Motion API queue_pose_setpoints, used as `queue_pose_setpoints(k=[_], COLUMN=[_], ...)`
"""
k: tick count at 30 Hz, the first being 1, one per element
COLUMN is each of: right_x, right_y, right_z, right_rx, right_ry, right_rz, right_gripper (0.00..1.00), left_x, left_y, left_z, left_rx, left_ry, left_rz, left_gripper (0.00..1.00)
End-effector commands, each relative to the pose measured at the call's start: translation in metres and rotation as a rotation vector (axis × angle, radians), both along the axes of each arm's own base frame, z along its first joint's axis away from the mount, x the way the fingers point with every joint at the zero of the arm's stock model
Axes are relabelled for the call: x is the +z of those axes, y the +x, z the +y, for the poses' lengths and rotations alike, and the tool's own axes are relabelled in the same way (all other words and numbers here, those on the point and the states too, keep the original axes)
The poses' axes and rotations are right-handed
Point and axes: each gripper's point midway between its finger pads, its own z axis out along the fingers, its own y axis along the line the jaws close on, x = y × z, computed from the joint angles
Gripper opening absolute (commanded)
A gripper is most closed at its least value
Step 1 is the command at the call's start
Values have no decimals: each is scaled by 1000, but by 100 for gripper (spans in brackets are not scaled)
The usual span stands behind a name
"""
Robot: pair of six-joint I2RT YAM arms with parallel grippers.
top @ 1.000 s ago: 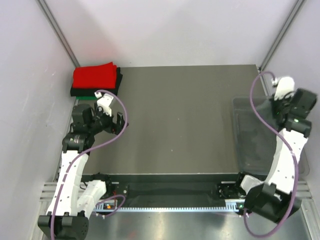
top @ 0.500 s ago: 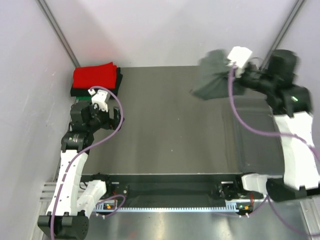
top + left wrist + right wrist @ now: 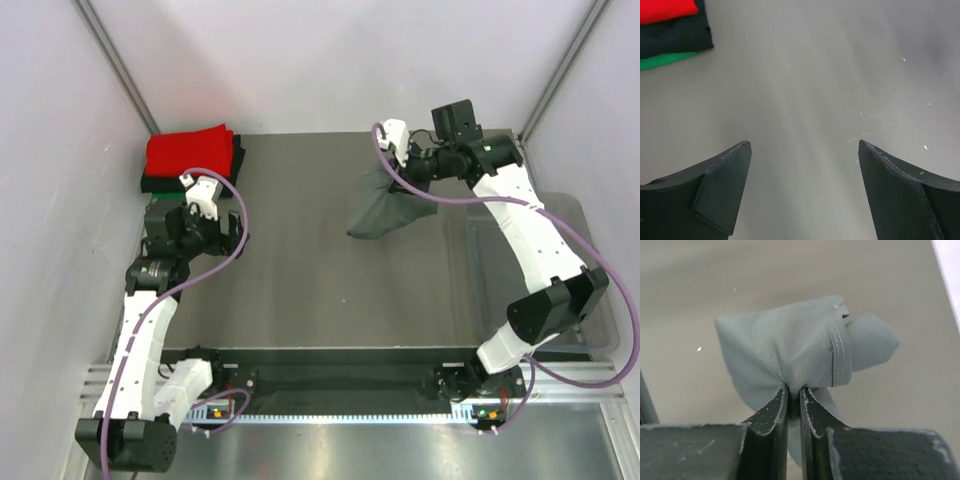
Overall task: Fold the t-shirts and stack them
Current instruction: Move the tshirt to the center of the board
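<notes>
Right end effector clamped on grey t-shirt near far table edge; left end effector apart.

I read the dark grey t-shirt as plain muted grey, its hem stitching paler | far-left stack: red t-shirt, black t-shirt, green t-shirt, all unpatterned | table matte dark grey, pale flecks | left arm and right arm white with black joints | cables purple | left gripper and right gripper black, edges scuffed pale
</notes>
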Motion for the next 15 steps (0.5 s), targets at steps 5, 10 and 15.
queue_pose_setpoints(k=[5,10,15], right_x=[50,38,144], right_y=[-1,11,19], right_z=[46,62,59], right_rx=[94,64,-5], right_ry=[-39,-115,118], right_rz=[-251,-271,-429], right_gripper=[0,0,0], left_x=[20,22,25], left_y=[6,3,1], left_z=[-4,-8,-5], left_rx=[-19,-32,-26], left_ry=[-26,-42,-24], left_rz=[-58,-63,-67], left_gripper=[92,92,92])
